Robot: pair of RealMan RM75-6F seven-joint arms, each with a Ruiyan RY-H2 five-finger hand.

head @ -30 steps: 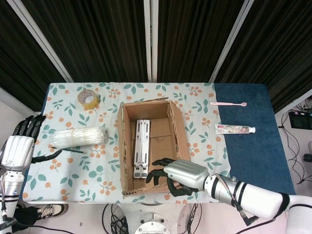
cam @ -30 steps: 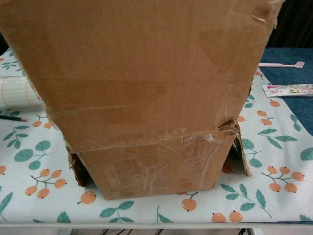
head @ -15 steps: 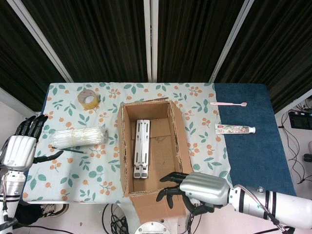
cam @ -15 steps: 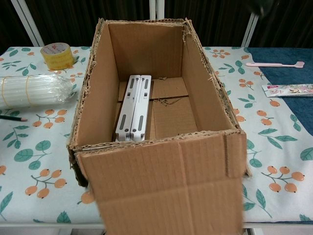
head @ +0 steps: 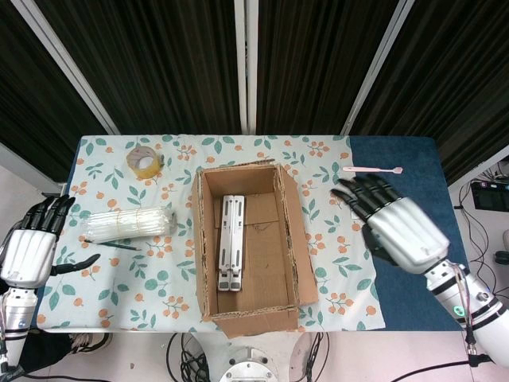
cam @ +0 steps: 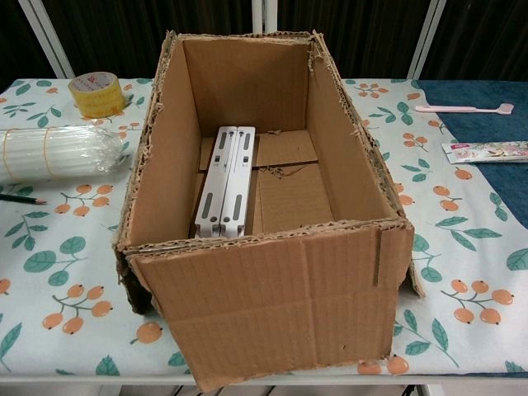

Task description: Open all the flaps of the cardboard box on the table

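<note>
Dark slatted panels stand behind my table (head: 119, 282), which wears a leaf-and-orange print cloth with a blue strip along its right side. The cardboard box (head: 248, 239) sits mid-table, open-topped, and both views let me see its near flap (cam: 280, 309) folded down over the table edge, along with the white folded stand (cam: 224, 191) lying on the box floor. Only the head view shows my hands. My right hand (head: 395, 223) hangs raised over the table to the right of the box, palm down, fingers spread and holding nothing. My left hand (head: 30, 247) is off the table's left edge, fingers extended and slightly apart, empty. A tape roll (head: 145, 161), a bundle of white sticks (head: 129, 223), a pencil (head: 111, 244) and a pink toothbrush (head: 372, 169) lie around the box.
</note>
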